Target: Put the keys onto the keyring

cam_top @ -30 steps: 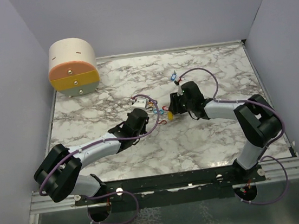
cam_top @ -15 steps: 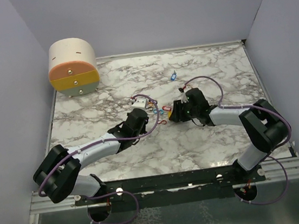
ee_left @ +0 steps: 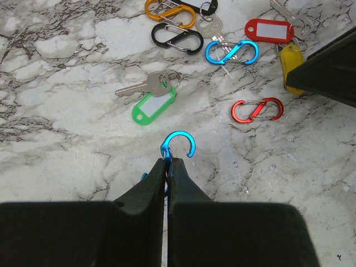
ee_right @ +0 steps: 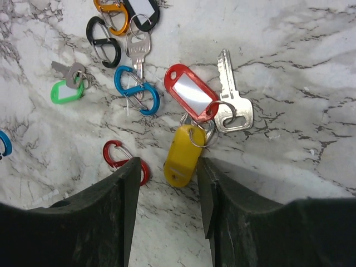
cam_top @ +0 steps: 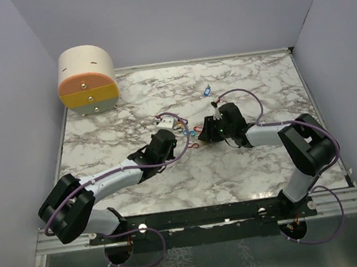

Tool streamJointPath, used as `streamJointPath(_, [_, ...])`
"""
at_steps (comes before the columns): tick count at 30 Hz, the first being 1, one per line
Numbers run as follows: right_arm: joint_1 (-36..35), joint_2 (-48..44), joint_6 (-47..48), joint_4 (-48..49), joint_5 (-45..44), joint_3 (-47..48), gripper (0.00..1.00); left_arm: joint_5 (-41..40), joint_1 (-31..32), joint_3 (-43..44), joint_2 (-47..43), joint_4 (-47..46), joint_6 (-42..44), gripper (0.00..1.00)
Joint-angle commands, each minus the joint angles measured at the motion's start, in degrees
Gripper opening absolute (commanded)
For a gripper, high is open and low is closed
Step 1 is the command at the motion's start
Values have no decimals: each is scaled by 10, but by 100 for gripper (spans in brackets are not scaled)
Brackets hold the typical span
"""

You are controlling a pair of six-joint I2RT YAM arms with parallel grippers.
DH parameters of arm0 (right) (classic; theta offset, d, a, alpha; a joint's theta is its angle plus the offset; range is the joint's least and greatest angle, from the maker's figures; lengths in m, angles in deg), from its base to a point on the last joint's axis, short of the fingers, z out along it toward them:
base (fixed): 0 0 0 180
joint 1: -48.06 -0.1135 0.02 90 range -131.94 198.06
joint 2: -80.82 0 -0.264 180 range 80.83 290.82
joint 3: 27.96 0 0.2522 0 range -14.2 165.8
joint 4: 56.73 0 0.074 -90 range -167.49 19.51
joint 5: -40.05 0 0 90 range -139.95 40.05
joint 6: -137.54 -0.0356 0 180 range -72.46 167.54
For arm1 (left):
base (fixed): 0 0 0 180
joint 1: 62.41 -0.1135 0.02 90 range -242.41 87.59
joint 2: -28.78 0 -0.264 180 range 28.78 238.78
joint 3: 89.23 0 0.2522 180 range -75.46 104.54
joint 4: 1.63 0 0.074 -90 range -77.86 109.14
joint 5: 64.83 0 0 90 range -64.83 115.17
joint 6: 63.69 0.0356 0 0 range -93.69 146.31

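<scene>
My left gripper [ee_left: 168,164] is shut on a blue carabiner keyring [ee_left: 178,147], whose open hook sticks out past the fingertips just above the marble. My right gripper [ee_right: 168,167] is open and low over the table, its fingers on either side of the yellow key tag [ee_right: 183,156]. That tag lies against the red key tag, which shares a ring with a silver key [ee_right: 231,100]. A green key tag [ee_left: 153,108] with a silver key lies left of them. A blue key tag [cam_top: 207,91] lies alone farther back. In the top view both grippers, left [cam_top: 180,136] and right [cam_top: 203,133], meet at the cluster.
Loose carabiners lie around the tags: blue [ee_right: 137,89], red [ee_right: 123,158], black [ee_right: 103,40] and orange [ee_right: 111,14]. A black tag [ee_right: 142,8] lies at the far edge of the cluster. A round beige and orange drawer box [cam_top: 87,79] stands at the back left. Grey walls enclose the table.
My right wrist dipped toward the near side at the cluster, staying open. My left gripper holds the blue carabiner in almost the same place.
</scene>
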Motion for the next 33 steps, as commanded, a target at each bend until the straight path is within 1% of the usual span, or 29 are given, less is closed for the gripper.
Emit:
streamJointPath(1, [1, 23, -6, 13, -18, 25, 46, 5, -3, -7, -13, -7, -5, 0])
streamJointPath(10, [2, 46, -11, 5, -59, 50, 46, 2, -4, -6, -8, -7, -4, 0])
streamJointPath(18, [3, 60, -14, 7, -76, 62, 46, 2, -3, -5, -5, -8, -3, 0])
streamJointPath(27, [7, 52, -24, -10, -107, 50, 44, 2, -4, -6, -7, -7, -4, 0])
streamJointPath(33, [10, 55, -30, -21, -108, 56, 44, 2, -4, -8, -10, -8, -4, 0])
